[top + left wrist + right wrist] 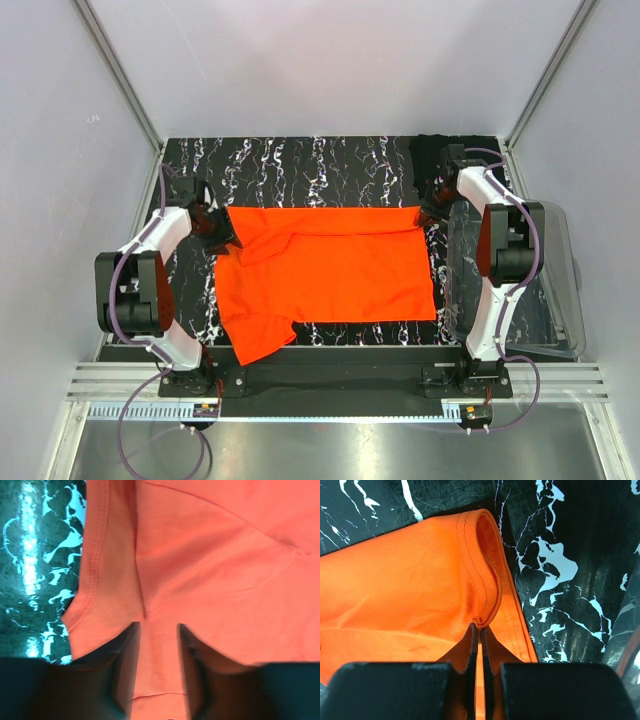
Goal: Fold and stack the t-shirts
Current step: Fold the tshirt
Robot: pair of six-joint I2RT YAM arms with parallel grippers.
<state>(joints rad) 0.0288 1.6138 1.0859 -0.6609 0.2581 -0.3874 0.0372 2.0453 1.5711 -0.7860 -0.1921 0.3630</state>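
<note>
The orange-red t-shirt (pixel 330 270) lies spread across the black marbled table (pixel 300 165), with one sleeve hanging towards the near left. My left gripper (pixel 215 225) is at the shirt's far left corner. In the left wrist view it (pixel 157 625) is open, its fingers apart with flat orange cloth (pixel 210 555) between them. My right gripper (pixel 430 208) is at the far right corner. The right wrist view shows it (pixel 480 625) shut on the stitched hem of the shirt (pixel 410 575). The black t-shirt (pixel 432 152) lies bunched at the back right corner.
A clear plastic bin (pixel 560 290) stands at the table's right edge, beside the right arm. Grey walls enclose the table on three sides. Bare marbled surface (pixel 555 565) shows right of the held corner.
</note>
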